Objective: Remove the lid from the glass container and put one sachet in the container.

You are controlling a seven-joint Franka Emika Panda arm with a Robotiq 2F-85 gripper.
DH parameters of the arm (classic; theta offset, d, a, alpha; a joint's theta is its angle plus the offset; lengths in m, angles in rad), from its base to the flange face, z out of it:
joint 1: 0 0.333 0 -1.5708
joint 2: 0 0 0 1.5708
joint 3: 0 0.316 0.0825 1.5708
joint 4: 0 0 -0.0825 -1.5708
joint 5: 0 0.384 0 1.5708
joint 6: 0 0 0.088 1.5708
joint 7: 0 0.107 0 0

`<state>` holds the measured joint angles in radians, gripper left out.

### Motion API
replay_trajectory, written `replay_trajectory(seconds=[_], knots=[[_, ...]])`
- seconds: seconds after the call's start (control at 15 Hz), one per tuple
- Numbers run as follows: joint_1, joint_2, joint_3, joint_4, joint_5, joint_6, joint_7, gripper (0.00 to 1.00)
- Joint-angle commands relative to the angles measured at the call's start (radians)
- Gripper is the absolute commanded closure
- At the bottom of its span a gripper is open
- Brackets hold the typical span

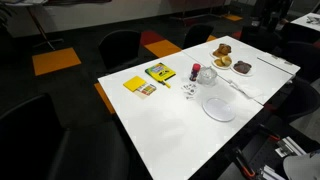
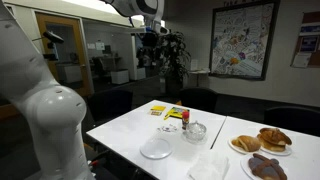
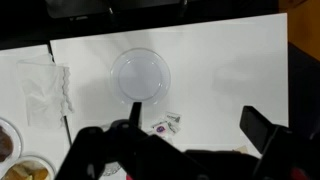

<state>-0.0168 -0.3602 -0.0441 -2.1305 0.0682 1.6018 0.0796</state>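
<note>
your glass container (image 1: 206, 74) sits mid-table in both exterior views, just beside the red cylinder (image 1: 196, 72); its lid is too small to make out. the wrist view misses it and shows only the plate (image 3: 140, 70), sachets (image 3: 166, 124) and, at the bottom, your gripper (image 2: 152, 50) with fingers (image 3: 262, 128) spread wide.

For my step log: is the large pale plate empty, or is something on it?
Empty. In the wrist view the plate shows a bare surface; the sachets lie beside it.

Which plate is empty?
The large pale plate, its surface bare; the other three plates, side by side, hold pastries.
</note>
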Motion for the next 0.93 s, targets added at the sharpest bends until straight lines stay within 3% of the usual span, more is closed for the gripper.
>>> replay_trajectory(seconds=[0.0,0.27,0.33,0.67,0.87], knots=[[-0.009,0.001,0.007,0.003,0.002,-0.003,-0.003,0.0],[-0.013,-0.021,0.002,-0.048,-0.046,0.053,-0.05,0.0],[-0.009,0.0,0.007,-0.006,-0.024,0.012,-0.017,0.0],[-0.009,0.0,0.007,-0.008,-0.026,0.013,-0.018,0.0],[-0.018,-0.007,0.015,-0.056,-0.106,0.083,-0.037,0.0]])
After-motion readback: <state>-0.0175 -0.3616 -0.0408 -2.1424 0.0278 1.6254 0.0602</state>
